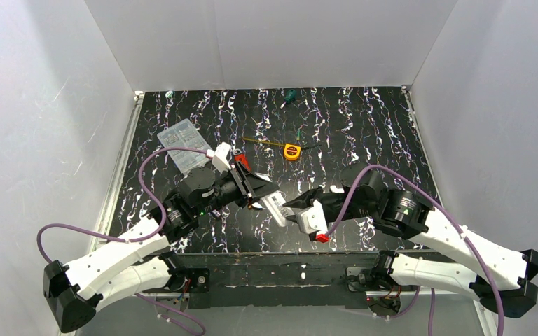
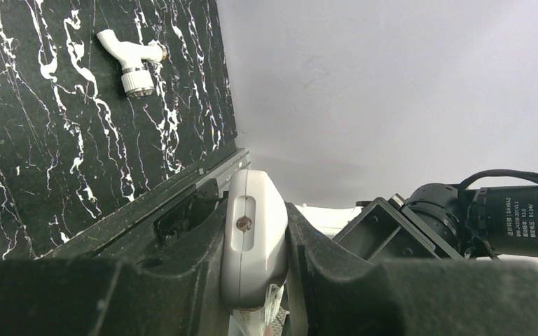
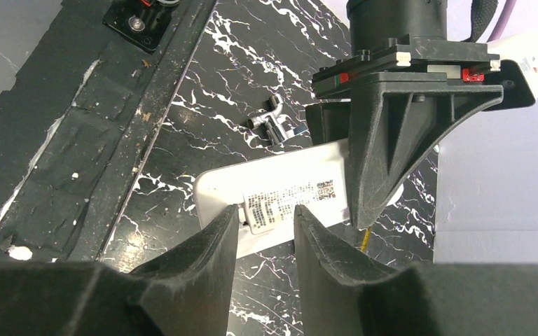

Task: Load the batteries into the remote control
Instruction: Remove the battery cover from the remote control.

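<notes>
Left of the remote control [image 1: 278,210] and further back, a clear plastic box [image 1: 182,145] lay on the black marbled surface [image 1: 371,133]. The left tool [image 1: 260,190] was clamped on the remote control, holding it off the surface near the front edge. Behind the remote control sat a yellow tape measure [image 1: 292,151]. At its right the right tool [image 3: 265,211] stood narrowly parted, fingers [image 3: 207,252] flanking the labelled edge; whether they pinched it could not be told.
</notes>
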